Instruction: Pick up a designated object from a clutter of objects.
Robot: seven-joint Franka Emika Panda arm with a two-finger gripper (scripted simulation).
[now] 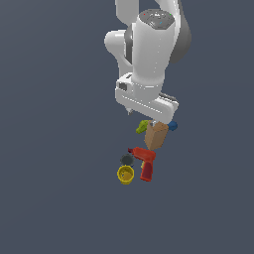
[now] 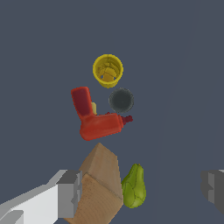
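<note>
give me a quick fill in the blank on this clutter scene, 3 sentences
1. The cup is coloured ____.
2. In the wrist view, the gripper has its jaws ____, with the pear between them.
3. Between the cup and the tan box lies the red ____.

Missing words: yellow; open; drill

Exterior view looks down from afar, seemingly steeply; wrist view hangs close above the shared red drill [image 1: 144,162]
</note>
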